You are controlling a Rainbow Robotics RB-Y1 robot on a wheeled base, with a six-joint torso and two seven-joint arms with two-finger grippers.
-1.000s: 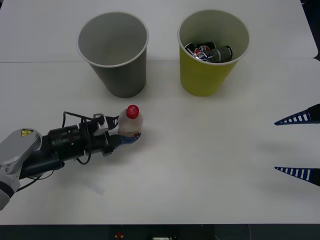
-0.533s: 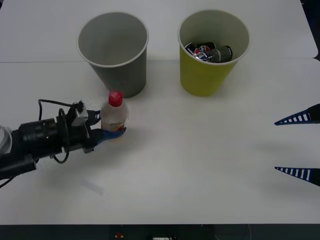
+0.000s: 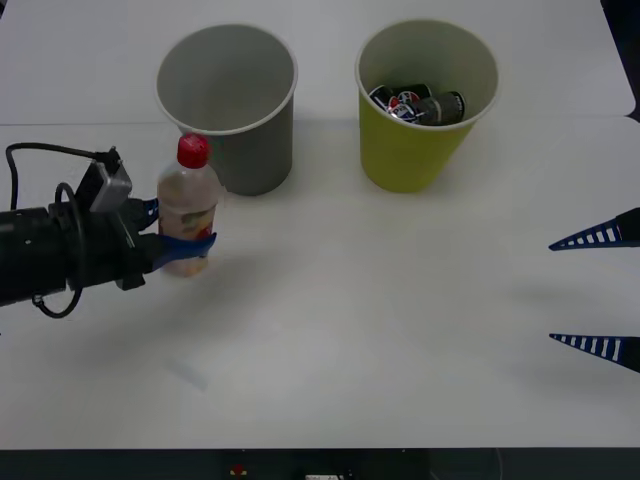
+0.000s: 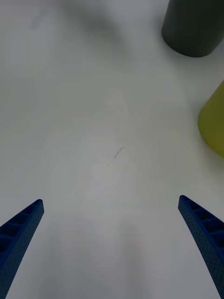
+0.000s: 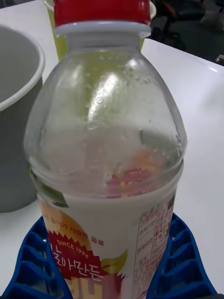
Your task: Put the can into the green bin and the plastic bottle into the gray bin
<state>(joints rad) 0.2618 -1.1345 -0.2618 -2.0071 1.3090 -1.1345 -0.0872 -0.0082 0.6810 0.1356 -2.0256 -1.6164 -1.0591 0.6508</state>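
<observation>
Item: plastic bottle (image 3: 188, 205), clear body, red screw cap, pinkish-orange label. It is standing upright in the left pincer (image 3: 180, 250), at about 9 o'clock on the white surface (image 3: 380, 320) and just at 7 o'clock of the gray bin (image 3: 227, 105). In the front view it appears to be riding clear of the surface, though that is hard to confirm.

Holder: the left pincer is pinching the plastic bottle low on its labelled waist, one blue ribbed finger wrapping each side, as the left wrist view shows.

Handling, as a judgement: the body is looking empty or nearly so, making it light; thin walls are likely giving under pressure and the label film is probably slick. The low hold is leaving the capped top free to tip; the straight labelled section is offering the best purchase.

Destination: gray bin, mouth open, nothing visible inside.

Companion item: green bin (image 3: 425, 100) at 1 o'clock, already carrying dark cans (image 3: 418, 104).

Idle: right pincer (image 3: 596, 292) is waiting at 3 o'clock, fingers spread wide, gripping nothing.
</observation>
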